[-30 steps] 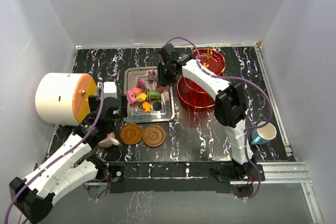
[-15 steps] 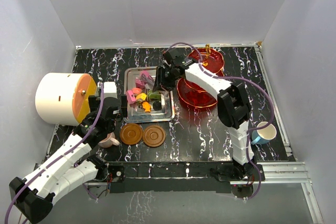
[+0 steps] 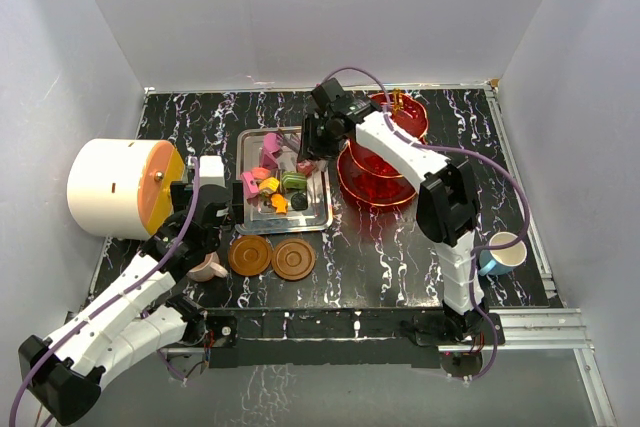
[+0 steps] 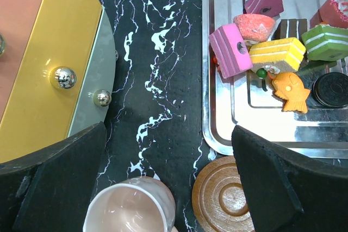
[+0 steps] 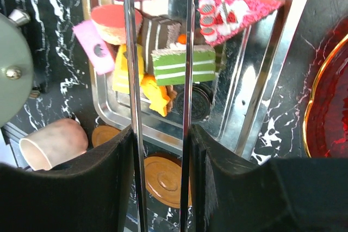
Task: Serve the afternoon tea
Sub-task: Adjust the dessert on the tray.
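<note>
2 grippers: my left gripper (image 4: pixel 168 134) hung spread over the pink cup (image 4: pixel 130 207) at 7 o'clock, likely to straddle it; my right gripper (image 5: pixel 161 134) pinched tongs (image 5: pixel 129 52) aimed at the sweets (image 5: pixel 175 64).

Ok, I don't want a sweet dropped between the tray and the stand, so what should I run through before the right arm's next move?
1. Right pincer gripping the tongs: ok, both blades run through it.
2. Anything caught between the tongs' tips: cannot tell, they run out of the wrist view.
3. Sweets waiting on the steel tray: ok, several.
4. Red stand in place beside the tray, lower tier showing: ok.
5. Left pincer out of the way: ok, open above the pink cup.
</note>
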Controlling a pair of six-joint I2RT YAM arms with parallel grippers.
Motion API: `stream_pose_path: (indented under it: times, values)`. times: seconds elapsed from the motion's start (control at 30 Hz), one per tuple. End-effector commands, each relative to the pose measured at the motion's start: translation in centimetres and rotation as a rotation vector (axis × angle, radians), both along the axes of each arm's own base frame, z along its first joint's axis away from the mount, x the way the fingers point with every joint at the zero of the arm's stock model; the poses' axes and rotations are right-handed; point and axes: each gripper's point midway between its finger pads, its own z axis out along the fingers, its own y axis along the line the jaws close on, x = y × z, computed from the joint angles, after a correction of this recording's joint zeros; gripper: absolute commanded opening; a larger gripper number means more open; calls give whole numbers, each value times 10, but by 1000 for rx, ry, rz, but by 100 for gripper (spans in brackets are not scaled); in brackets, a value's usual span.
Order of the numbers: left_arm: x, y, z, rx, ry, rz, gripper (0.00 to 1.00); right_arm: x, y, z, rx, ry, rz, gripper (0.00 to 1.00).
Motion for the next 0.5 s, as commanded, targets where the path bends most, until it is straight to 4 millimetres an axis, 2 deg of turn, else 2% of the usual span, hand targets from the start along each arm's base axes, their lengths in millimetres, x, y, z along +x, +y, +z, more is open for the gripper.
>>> stream_pose_path:
  times: [0.0, 0.1, 0.23, 0.47]
  values:
    - [2, 1, 6, -7, -19, 8, 99, 15, 14, 57, 79, -146, 15, 38]
    - [2, 2, 6, -7, -20, 11, 99, 26, 23, 55, 96, -158, 9, 39]
    - [2, 2, 6, -5, -20, 14, 99, 34, 34, 40, 92, -135, 35, 40]
    - [2, 3, 6, -6, -22, 15, 99, 39, 32, 11, 33, -102, 47, 41]
